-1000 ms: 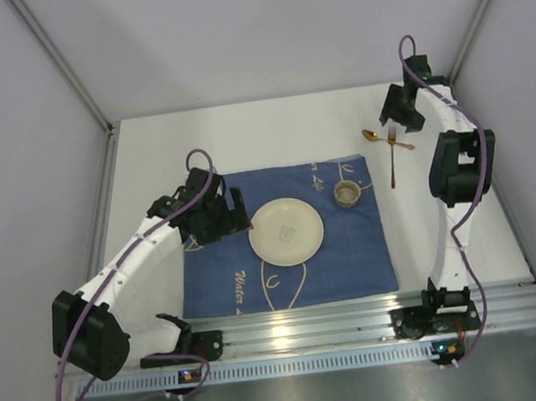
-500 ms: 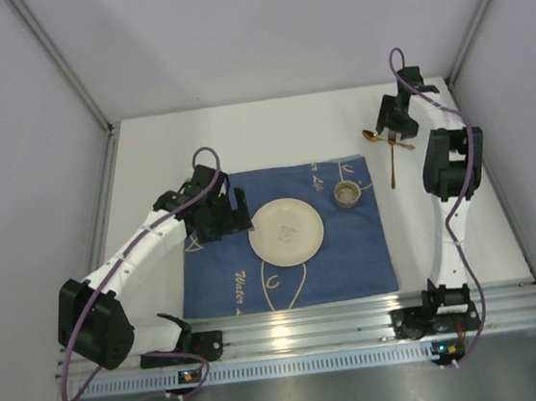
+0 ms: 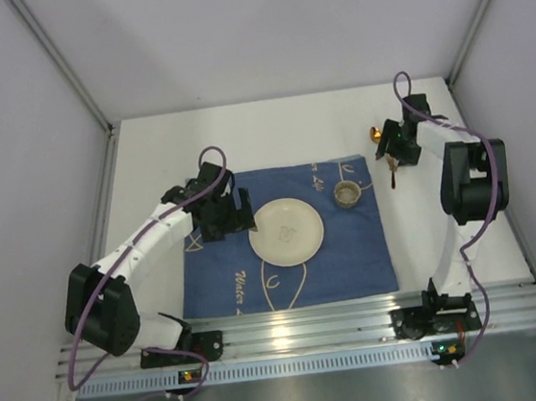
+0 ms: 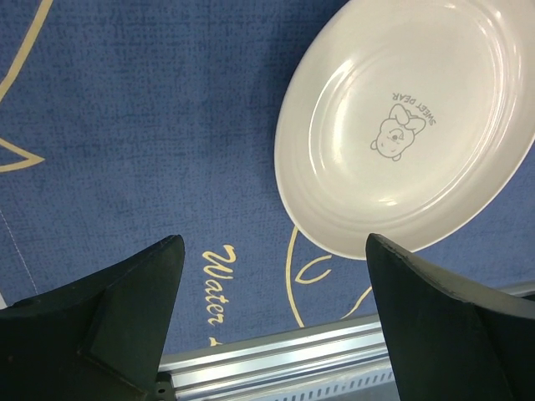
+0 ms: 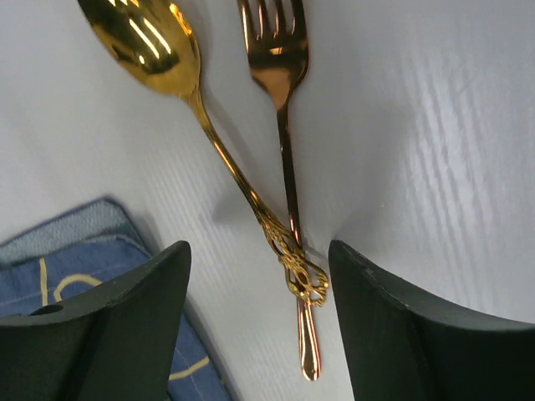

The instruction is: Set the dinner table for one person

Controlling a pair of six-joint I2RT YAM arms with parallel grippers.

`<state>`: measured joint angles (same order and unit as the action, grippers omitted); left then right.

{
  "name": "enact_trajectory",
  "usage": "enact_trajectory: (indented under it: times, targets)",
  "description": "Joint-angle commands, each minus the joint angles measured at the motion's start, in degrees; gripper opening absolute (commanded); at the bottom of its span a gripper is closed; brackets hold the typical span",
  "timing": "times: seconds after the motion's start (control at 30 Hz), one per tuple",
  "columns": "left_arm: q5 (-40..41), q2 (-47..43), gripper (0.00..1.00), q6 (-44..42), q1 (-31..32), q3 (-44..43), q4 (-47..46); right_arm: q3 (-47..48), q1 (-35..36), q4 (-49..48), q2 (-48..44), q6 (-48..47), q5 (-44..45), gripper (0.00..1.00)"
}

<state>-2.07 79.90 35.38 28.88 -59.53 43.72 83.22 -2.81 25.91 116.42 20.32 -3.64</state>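
A gold spoon (image 5: 150,42) and a gold fork (image 5: 276,50) lie crossed at their handles on the white dinner table (image 3: 269,128), right of the blue cloth (image 3: 285,261). My right gripper (image 5: 259,317) is open, low over the table, with its fingers on either side of the crossed handles. In the top view it (image 3: 396,150) covers most of the cutlery; only the spoon bowl (image 3: 375,133) and the fork's handle tip (image 3: 393,182) show. A cream plate (image 3: 286,229) sits on the cloth. My left gripper (image 3: 239,212) is open and empty just left of the plate (image 4: 410,134).
A small cup (image 3: 347,192) stands on the cloth's far right part, close to my right gripper. The ribbed aluminium rail (image 3: 359,321) runs along the near edge. Grey walls close in the table on three sides.
My right gripper has come nearer and lower, down over the spoon and fork handles. My left arm has shifted slightly to the right, toward the plate.
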Motion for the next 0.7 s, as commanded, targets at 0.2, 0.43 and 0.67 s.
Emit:
enact_trajectory:
  times: [0.2, 0.43, 0.67]
  targets:
    - [-2.6, 1.5, 0.93, 0.0, -0.1, -3.6, -2.4, -3.0, 2.4, -0.1, -1.3, 1.1, -1.9, 0.67]
    - [-2.2, -0.2, 0.92, 0.5, 0.0, -2.8, -2.0, 4.5, 2.4, 3.0, 0.4, 1.3, 0.7, 0.65]
    - [-1.6, -1.8, 0.92, 0.9, 0.0, -1.7, -1.7, 12.9, 2.4, 6.3, 3.8, 1.9, 1.9, 0.61]
